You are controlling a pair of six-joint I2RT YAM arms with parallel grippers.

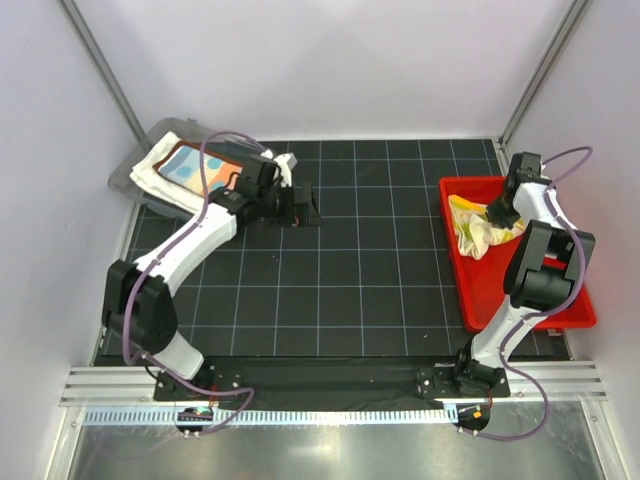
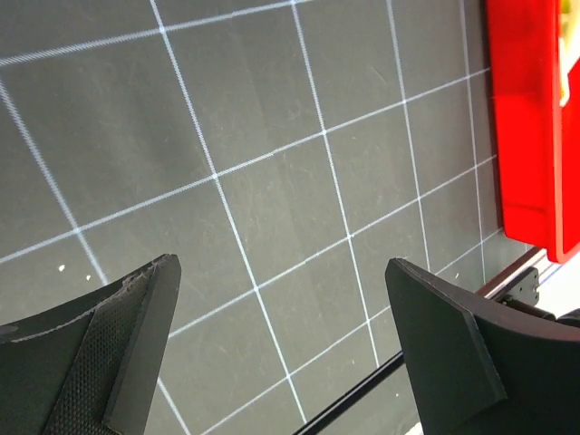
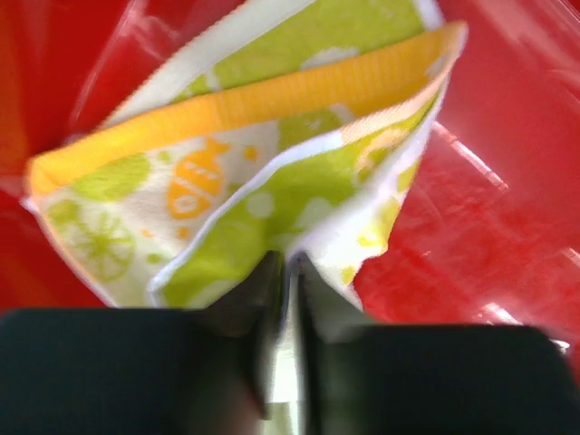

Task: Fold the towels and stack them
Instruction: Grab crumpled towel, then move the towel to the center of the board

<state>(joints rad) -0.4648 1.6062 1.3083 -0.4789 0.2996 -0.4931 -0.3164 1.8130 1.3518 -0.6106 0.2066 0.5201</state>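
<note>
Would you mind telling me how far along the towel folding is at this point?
Done: a folded stack sits far left, dotted towel on top. In hand: the right claw pinches the yellow towel in the red bin. The left claw is open, empty. Left: folding and stacking it.

The black gridded table (image 1: 330, 280) bears a red bin (image 1: 480, 300) at right; a grey tray (image 1: 165, 128) far left.

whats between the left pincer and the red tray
Only bare black mat lies between the left pincer and the red tray. Both the top view and the left wrist view show it.
</note>
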